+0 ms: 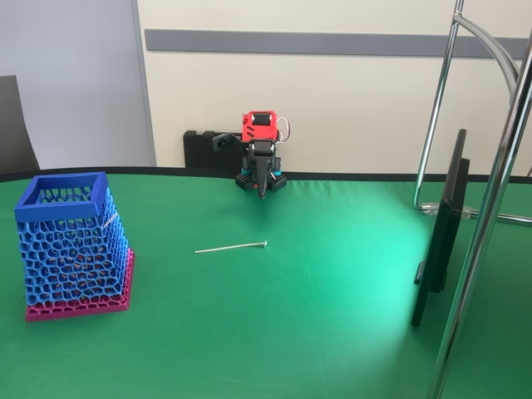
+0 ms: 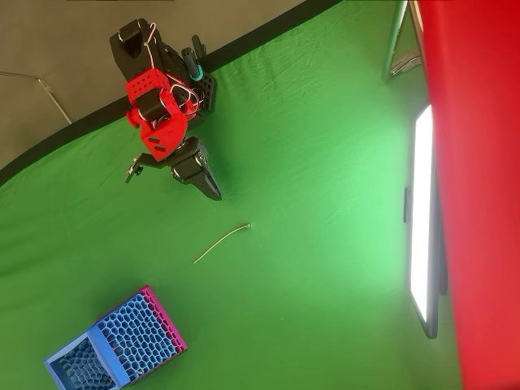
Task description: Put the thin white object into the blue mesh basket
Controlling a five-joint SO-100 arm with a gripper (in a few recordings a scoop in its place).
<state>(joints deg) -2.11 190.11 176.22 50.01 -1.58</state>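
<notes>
The thin white object lies flat on the green table, a slender off-white stick with a small darker nub at its right end. The blue mesh basket stands upright on its magenta base at the left of the fixed view, well apart from the stick. My gripper hangs folded at the far table edge, pointing down, its black fingers together with nothing between them. It is behind the stick, with a clear gap to it.
A black monitor on a stand sits at the right. Chrome frame tubes rise beside it. Green cloth stretches open between stick, basket and monitor. The table's dark back edge runs behind the arm.
</notes>
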